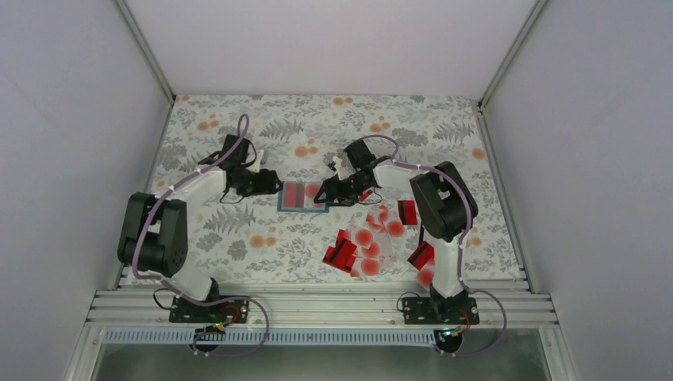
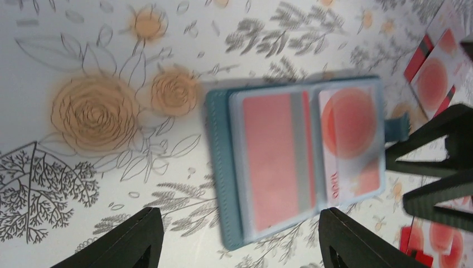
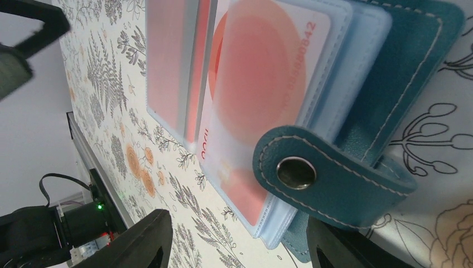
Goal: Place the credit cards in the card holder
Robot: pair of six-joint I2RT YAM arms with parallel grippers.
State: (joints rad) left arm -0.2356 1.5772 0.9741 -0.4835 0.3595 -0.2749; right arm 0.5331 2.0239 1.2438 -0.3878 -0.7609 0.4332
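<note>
The teal card holder [image 1: 282,197] lies open on the flowered cloth between my two grippers. In the left wrist view its teal edge [image 2: 220,167] frames two clear sleeves: a red card with a grey stripe [image 2: 273,151] and a pale card with a red dot [image 2: 351,123]. My left gripper [image 2: 240,240] is open at the holder's left side, its fingers either side of the holder's near end, apart from it. My right gripper [image 3: 240,245] is open too, at the holder's snap strap [image 3: 329,178], with the sleeve corner between its fingers. Loose credit cards [image 1: 369,238] lie to the right.
More red and dotted cards [image 1: 421,255] lie scattered around the right arm's base. Loose cards [image 2: 435,78] also lie just past the holder in the left wrist view. The right gripper's black fingers [image 2: 440,167] stand close to the holder's strap side. White walls close the table in.
</note>
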